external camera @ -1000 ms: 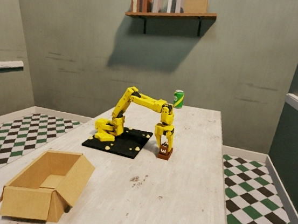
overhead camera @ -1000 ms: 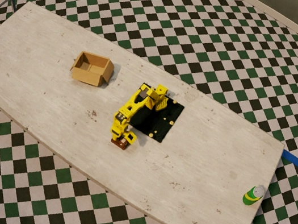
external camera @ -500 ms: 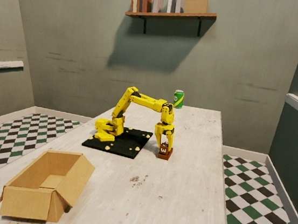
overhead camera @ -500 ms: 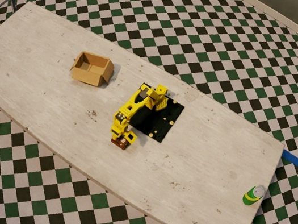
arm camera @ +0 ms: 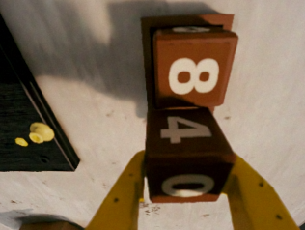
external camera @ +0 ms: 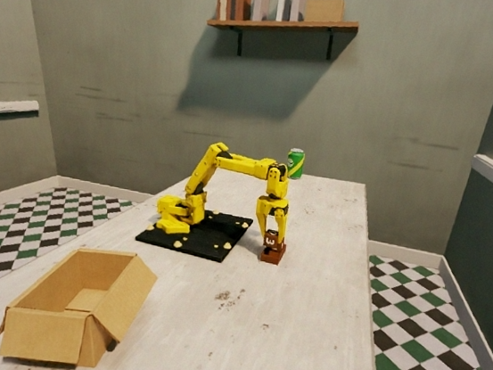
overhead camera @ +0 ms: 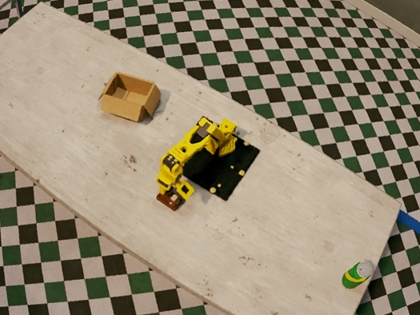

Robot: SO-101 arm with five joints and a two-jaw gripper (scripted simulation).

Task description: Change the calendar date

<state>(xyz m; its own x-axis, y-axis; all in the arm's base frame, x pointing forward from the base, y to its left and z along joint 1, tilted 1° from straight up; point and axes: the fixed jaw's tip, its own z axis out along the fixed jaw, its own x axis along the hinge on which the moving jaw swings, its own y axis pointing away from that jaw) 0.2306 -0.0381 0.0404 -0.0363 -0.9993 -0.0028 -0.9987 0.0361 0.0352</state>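
Fingers grip a brown cube above its tray.
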